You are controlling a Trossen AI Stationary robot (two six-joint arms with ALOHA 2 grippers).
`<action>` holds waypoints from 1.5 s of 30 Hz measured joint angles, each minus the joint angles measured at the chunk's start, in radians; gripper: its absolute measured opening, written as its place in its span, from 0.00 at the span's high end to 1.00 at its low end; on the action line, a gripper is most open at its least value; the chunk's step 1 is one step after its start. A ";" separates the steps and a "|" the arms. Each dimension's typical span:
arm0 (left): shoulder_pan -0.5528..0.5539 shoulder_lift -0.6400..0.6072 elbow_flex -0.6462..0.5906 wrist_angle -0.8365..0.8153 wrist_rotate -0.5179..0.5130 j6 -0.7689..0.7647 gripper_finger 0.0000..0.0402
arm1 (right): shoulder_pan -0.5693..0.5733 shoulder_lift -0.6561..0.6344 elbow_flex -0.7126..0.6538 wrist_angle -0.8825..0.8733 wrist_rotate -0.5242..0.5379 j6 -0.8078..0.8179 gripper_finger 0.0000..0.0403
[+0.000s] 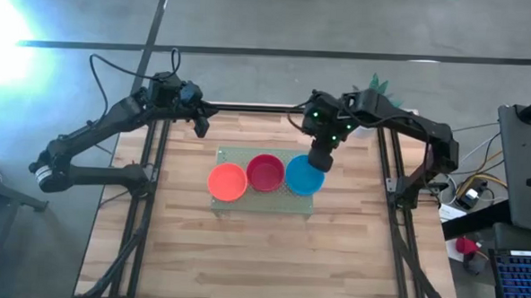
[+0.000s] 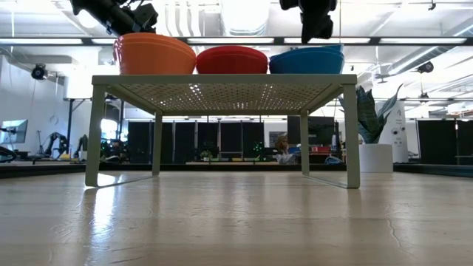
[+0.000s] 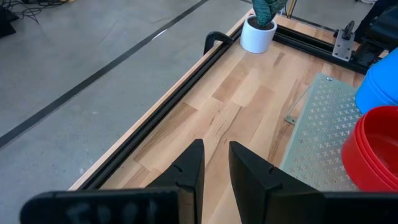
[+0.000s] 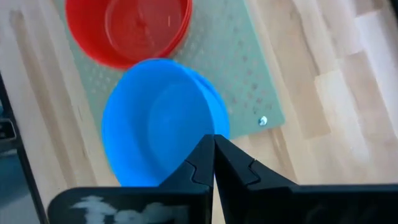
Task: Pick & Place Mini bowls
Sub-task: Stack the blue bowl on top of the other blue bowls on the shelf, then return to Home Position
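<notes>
Three stacks of mini bowls stand in a row on a pale green perforated stand (image 1: pixel 247 155): orange (image 1: pixel 227 181), red (image 1: pixel 265 172) and blue (image 1: pixel 305 175). The low view shows the stand (image 2: pixel 222 80) raised on legs, with the orange (image 2: pixel 154 53), red (image 2: pixel 231 59) and blue (image 2: pixel 307 60) stacks on top. My right gripper (image 4: pixel 213 140) is shut and hangs over the blue stack's (image 4: pixel 158 118) far right rim. In the low view it (image 2: pixel 318 35) ends just above that rim. My left gripper (image 3: pixel 215 155) is open and waits over bare wood near the table's far left (image 1: pixel 201 124).
A white pot with a green plant (image 3: pixel 259 32) stands at the table's far right corner (image 1: pixel 376 84). Black frame rails (image 3: pixel 161 118) run along the table's edges. Bare wood (image 1: pixel 261 257) lies on the near side of the stand.
</notes>
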 joint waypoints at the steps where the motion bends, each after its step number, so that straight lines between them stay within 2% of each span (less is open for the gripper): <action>1: 0.000 0.000 0.000 0.000 0.000 0.000 0.83 | 0.002 0.000 -0.008 -0.001 -0.001 0.000 0.98; 14: 0.000 0.000 0.000 0.000 0.000 0.000 0.83 | 0.003 0.000 -0.115 0.015 0.000 -0.008 0.98; 23: 0.000 -0.012 0.000 0.000 0.000 0.054 0.83 | 0.003 -0.038 -0.012 0.041 0.001 -0.042 0.98; 28: 0.001 -0.073 0.023 0.001 0.009 0.072 0.83 | 0.003 -0.096 0.061 0.116 0.002 -0.083 0.98; 34: 0.001 -0.178 0.038 0.000 0.057 0.071 0.84 | 0.003 -0.205 0.071 0.228 0.000 -0.146 0.98; 42: 0.001 -0.313 0.035 0.000 0.092 0.073 0.98 | 0.003 -0.360 0.064 0.236 -0.002 -0.191 0.98; 45: 0.001 -0.354 0.034 0.000 0.127 0.071 0.99 | 0.003 -0.420 0.041 0.241 -0.005 -0.187 0.98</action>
